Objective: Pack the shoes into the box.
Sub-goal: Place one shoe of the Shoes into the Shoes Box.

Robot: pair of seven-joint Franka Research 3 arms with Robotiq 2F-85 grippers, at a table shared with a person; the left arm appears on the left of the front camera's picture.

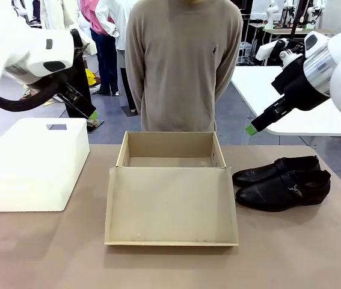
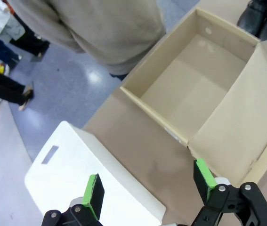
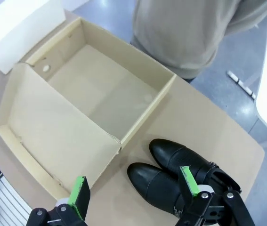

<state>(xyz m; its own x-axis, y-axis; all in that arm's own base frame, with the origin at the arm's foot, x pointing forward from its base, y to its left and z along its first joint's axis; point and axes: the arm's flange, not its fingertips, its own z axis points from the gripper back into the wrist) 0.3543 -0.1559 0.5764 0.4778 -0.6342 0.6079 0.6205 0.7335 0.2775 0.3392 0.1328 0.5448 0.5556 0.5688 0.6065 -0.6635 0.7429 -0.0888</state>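
Packing isn't getting started yet: two shoes [image 1: 281, 183] are sitting side by side on the table [image 1: 38, 253], at 3 o'clock from the box [image 1: 170, 141], so both are waiting to go in. One box, lying open and empty, its flap [image 1: 170, 208] hanging out toward 6 o'clock; one white bin [image 1: 32, 162] at 9 o'clock. Left gripper [image 2: 148, 181] and right gripper [image 3: 133, 181] are hovering above, jaws spread wide, carrying nothing.

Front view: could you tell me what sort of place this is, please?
Likely an indoor robotics workspace: a person faces the left arm and right arm across a brown table, a white table stands beyond, and other people stand on a grey floor.
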